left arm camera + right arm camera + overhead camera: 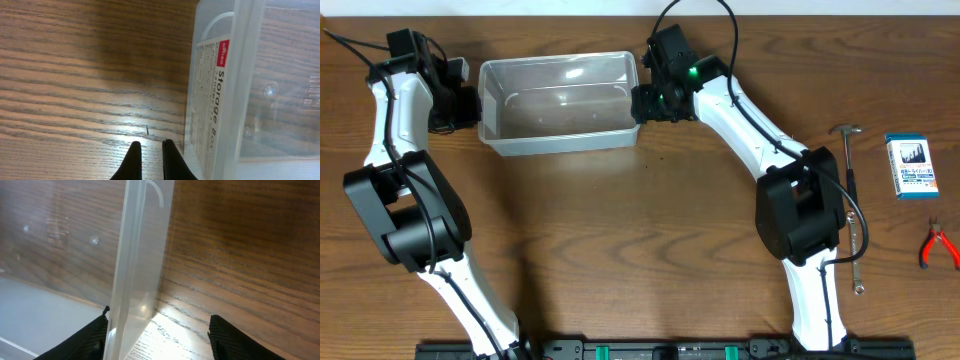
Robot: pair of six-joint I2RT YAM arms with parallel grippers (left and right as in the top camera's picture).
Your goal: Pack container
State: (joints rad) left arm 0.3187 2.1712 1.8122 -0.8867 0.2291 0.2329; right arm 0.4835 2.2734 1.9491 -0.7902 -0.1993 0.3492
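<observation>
The container [560, 143] lay on the table [650, 230] at upper centre of the overhead view, long axis left to right. The right hand [159, 317], open, straddled its right end wall. The left hand [150, 145], closed and empty, sat just beside its left end.

Robot test bench, wood-grain table [620, 230], hammer [851, 165], pliers [938, 246], two mounted arms [760, 140]

On the one tabletop [620, 230]: one clear plastic container [558, 103], one hammer [849, 160], one small blue-and-white box [912, 166], one pair of red-handled pliers [938, 245]. Two robot arms: left arm [405, 110], right arm [750, 130].
</observation>
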